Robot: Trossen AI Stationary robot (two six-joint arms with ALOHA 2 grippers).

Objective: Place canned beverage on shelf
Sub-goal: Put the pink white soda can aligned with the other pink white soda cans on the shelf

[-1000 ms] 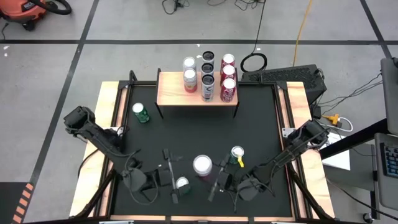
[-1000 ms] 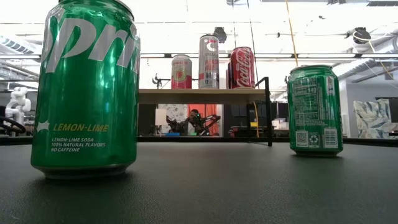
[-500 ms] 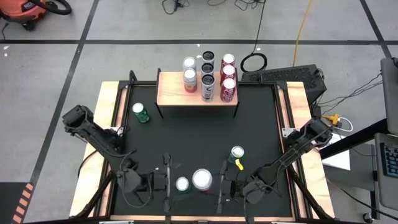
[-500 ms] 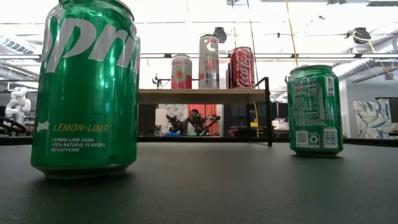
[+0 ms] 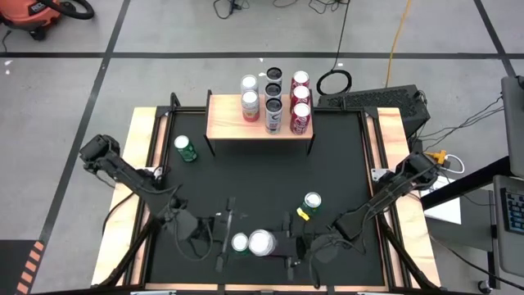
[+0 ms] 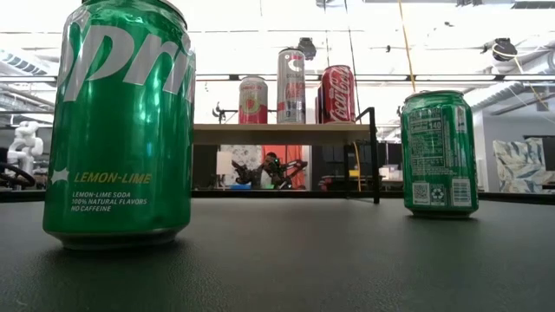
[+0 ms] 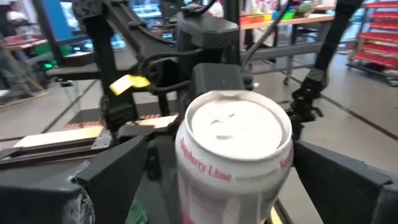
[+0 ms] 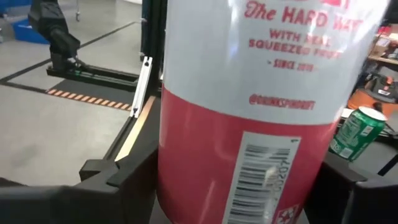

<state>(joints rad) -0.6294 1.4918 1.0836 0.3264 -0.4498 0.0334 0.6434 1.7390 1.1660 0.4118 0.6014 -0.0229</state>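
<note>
both arms have shifted left along the near edge of the counter (image 5: 344, 164). far off, the shelf (image 5: 225, 123) carries eight cans. right pincer (image 5: 282, 244) is clamped on the pink-and-white can (image 5: 262, 242); left pincer (image 5: 223, 244), fingers apart, faces it.

"LEMON-LIME" on green can (image 6: 121, 121), "Raspberry Lime" on white can (image 7: 233, 155)

Pink-and-white can (image 5: 262, 242) carried toward the near edge of the surface (image 5: 344, 172) and toward the left arm's side, now just beside the small green can (image 5: 239, 242), clamped in the right gripper (image 5: 287, 243). Right arm swung inward accordingly. Left gripper (image 5: 223, 242) shifted slightly rightward, fingers (image 7: 115, 180) spread wide, now flanking the pink-and-white can without visible contact.
</note>
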